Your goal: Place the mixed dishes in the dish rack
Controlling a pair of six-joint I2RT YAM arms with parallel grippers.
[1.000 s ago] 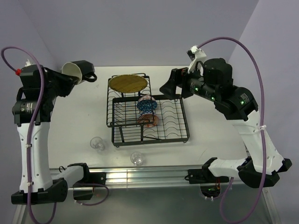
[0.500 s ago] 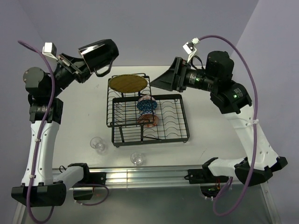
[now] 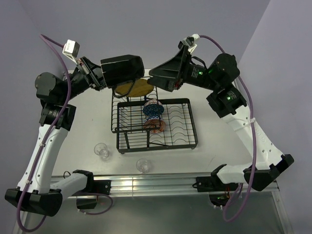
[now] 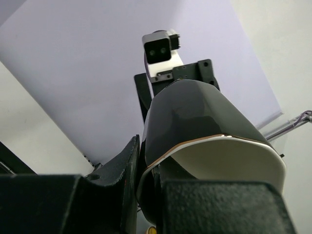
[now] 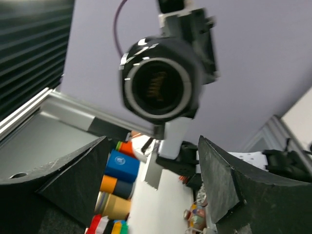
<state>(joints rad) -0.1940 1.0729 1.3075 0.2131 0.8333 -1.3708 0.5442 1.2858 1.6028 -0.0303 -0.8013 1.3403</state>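
Note:
My left gripper (image 3: 104, 76) is shut on the rim of the black mug (image 3: 123, 71) with a cream inside (image 4: 229, 161). It holds the mug on its side, high above the back left of the dish rack (image 3: 181, 127). My right gripper (image 3: 156, 80) is open, just right of the mug and pointing at it. The right wrist view shows the mug's round base (image 5: 158, 87) ahead of the spread fingers (image 5: 234, 185). On the rack are a yellow plate (image 3: 137, 88), a blue patterned bowl (image 3: 153, 109) and an orange-red bowl (image 3: 157, 126). Two clear glass cups (image 3: 102, 150) (image 3: 143, 165) stand on the table.
The white table (image 3: 219, 126) ends at a metal rail (image 3: 156, 183) in front, where both arm bases sit. Purple cables loop above both arms. Rolls of coloured tape (image 5: 114, 185) show off the table in the right wrist view.
The left arm lifted the mug and swung it right, over the rack's back edge. The right gripper moved up and left toward the mug, its jaws a little narrower.

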